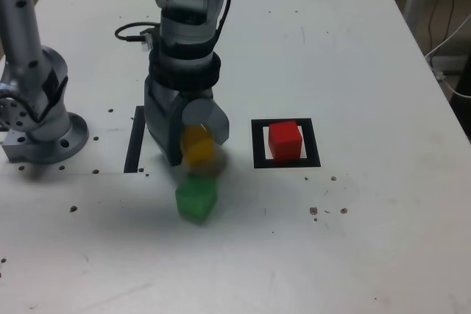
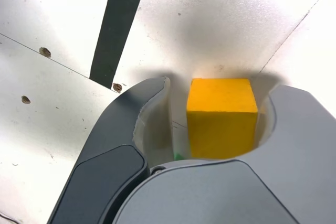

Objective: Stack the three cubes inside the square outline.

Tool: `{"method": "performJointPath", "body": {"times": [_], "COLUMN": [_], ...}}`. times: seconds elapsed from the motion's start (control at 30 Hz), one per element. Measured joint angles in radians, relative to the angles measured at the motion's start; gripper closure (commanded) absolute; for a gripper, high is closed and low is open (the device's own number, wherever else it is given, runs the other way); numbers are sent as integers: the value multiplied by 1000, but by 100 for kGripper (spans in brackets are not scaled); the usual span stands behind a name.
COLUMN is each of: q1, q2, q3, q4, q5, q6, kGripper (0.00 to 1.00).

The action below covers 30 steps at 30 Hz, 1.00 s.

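My gripper (image 1: 197, 154) hangs straight down over the yellow cube (image 1: 197, 145), with one jaw on each side of it. In the wrist view the yellow cube (image 2: 221, 116) sits between the fingers of the gripper (image 2: 220, 85). One finger (image 2: 294, 124) lies against it and a narrow gap shows on the other side. The green cube (image 1: 196, 198) is blurred, just in front of the yellow one. Only a green sliver (image 2: 178, 156) shows in the wrist view. The red cube (image 1: 284, 140) stands inside the square outline (image 1: 285, 163), on the exterior view's right.
A straight black strip (image 1: 134, 140) lies on the white table just left of the gripper in the exterior view; the strip (image 2: 118, 24) also shows in the wrist view. The arm's grey base (image 1: 40, 134) stands at the far left. A black cable (image 1: 132, 32) loops out from the arm.
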Motion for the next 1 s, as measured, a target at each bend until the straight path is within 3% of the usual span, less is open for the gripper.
{"method": "performJointPath", "body": {"times": [0.3, 0.53, 0.67, 0.9, 1.0], "q1": [6, 7, 7, 20, 33], "q2": [0, -1, -7, -21, -25], "q3": [3, 2, -4, -126, -213], "q4": [-33, -52, -47, 104, 198], "q5": [18, 24, 51, 72, 69], "q6": [18, 34, 34, 110, 211], "kGripper": [51, 75, 80, 81, 81]}}
